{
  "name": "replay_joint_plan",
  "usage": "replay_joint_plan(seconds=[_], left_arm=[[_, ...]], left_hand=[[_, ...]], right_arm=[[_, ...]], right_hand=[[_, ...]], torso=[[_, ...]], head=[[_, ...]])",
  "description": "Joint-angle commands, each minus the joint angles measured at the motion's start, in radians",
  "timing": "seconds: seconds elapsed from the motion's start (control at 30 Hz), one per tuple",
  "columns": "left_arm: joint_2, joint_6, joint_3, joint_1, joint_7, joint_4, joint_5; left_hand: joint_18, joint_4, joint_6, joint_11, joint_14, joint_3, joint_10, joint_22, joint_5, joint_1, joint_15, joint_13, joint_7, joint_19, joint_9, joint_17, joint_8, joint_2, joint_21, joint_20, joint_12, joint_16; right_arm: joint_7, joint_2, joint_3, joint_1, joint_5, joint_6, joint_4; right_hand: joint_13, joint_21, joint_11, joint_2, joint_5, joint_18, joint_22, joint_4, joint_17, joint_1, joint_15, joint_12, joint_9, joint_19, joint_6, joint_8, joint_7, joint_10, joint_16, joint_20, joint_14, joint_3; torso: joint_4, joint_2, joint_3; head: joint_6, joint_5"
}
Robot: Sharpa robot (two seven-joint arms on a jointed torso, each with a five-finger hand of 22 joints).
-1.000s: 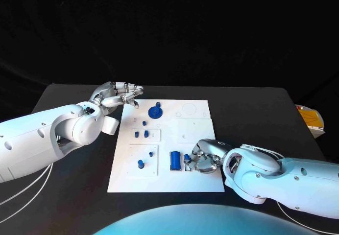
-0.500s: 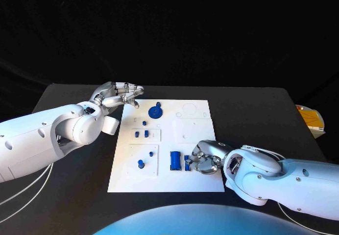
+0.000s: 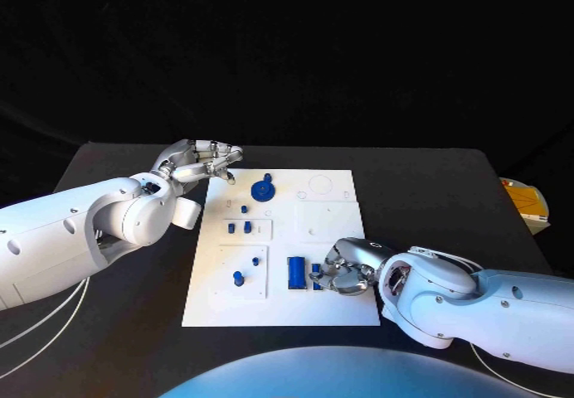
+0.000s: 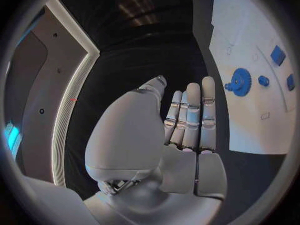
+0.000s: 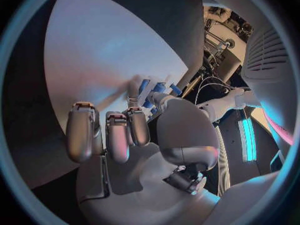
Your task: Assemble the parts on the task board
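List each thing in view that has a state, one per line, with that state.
left hand: holds nothing, fingers apart, beside the board's far left corner.
right hand: fingers curled at a small blue part; whether it grips it cannot be told.
blue gear: flat on the task board.
blue bar: lying flat, beside the right hand.

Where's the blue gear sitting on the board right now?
In the head view, the blue gear lies at the far left of the white board, nearest the left hand, which hovers beside that corner.
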Motion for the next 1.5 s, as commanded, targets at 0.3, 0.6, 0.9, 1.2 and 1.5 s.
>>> replay_joint_plan(seconds=[0.3,0.6,0.9,1.2,1.5], left_arm=[[0.002,0.008,0.000,0.000,0.014,0.000,0.002],[0.010,-0.002,-0.001,-0.005,0.064,-0.013,0.044],[0.042,-0.013,-0.002,-0.030,0.125,-0.073,0.135],[0.097,-0.031,-0.001,-0.041,0.183,-0.178,0.224],[0.129,-0.028,-0.001,-0.045,0.156,-0.239,0.205]], left_hand=[[0.005,0.000,-0.007,-0.002,-0.004,0.004,-0.007,-0.001,-0.004,0.004,0.001,-0.002,0.000,0.008,-0.002,-0.001,0.004,0.003,-0.006,0.001,0.006,0.007],[0.004,0.002,-0.008,-0.005,-0.057,-0.012,0.009,-0.022,-0.007,-0.026,0.004,-0.001,-0.005,-0.024,-0.003,-0.026,0.016,0.006,-0.050,0.007,0.031,-0.037],[0.003,0.002,-0.003,-0.001,-0.081,0.016,0.155,-0.251,-0.008,-0.042,0.029,-0.035,-0.012,-0.066,-0.010,-0.169,0.052,0.006,-0.411,0.054,-0.129,-0.526],[0.000,0.000,-0.036,0.018,-0.133,0.005,0.183,-0.415,-0.008,-0.043,0.076,-0.036,-0.025,-0.103,-0.040,-0.197,0.000,0.011,-0.652,0.101,-0.393,-0.873],[-0.178,-0.288,-0.840,-0.159,-0.931,-0.254,-0.731,-0.632,-0.201,-0.479,-0.088,-0.099,-0.209,-0.870,-0.187,-0.342,-0.294,0.178,-0.864,-0.184,-0.595,-1.222]], right_arm=[[0.134,-0.047,0.000,0.017,0.073,-0.121,-0.003],[0.590,-0.057,0.001,0.098,0.598,-0.237,-0.144],[0.844,0.047,0.010,0.131,1.034,-0.163,-0.421],[0.941,0.174,0.023,0.135,1.215,-0.068,-0.664],[0.909,0.234,0.029,0.134,1.194,-0.088,-0.761]], right_hand=[[0.118,-0.064,0.007,-0.037,-0.001,-0.007,0.188,-0.009,0.172,0.077,0.003,-0.076,-0.013,0.023,-0.045,-0.014,0.016,0.019,-0.009,-0.003,0.086,-0.038],[-0.019,-0.385,0.047,-0.057,-0.060,0.042,0.106,-0.027,0.005,0.241,0.035,-0.331,-0.029,-0.077,-0.141,-0.051,0.059,-0.100,-0.084,0.029,0.044,-0.077],[-0.535,-1.169,0.116,-0.053,-0.146,0.118,-0.296,-0.014,-0.731,0.385,0.109,-0.967,-0.057,-0.377,-0.247,-0.076,0.123,-0.451,-0.753,0.106,-0.317,-0.072],[-0.982,-1.255,0.171,-0.050,-0.179,0.123,-0.645,-0.032,-0.941,0.423,0.197,-1.222,-0.148,-0.573,-0.241,-0.141,0.154,-0.438,-1.185,0.206,-0.472,-0.028],[-1.307,-1.322,0.024,0.115,-0.329,-0.062,-1.308,-0.293,-1.308,-0.004,0.082,-1.365,-0.633,-1.466,-1.129,-0.286,-0.043,-0.736,-1.551,-0.029,-1.466,-0.412]], torso=[[-0.0014,-0.002,-0.0005],[-0.0060,-0.013,-0.0038],[-0.0167,-0.040,-0.0068],[-0.0215,-0.055,0.0004],[-0.0211,-0.056,0.0028]], head=[[0.014,-0.002],[0.056,-0.005],[0.128,0.003],[0.191,0.010],[0.210,0.008]])
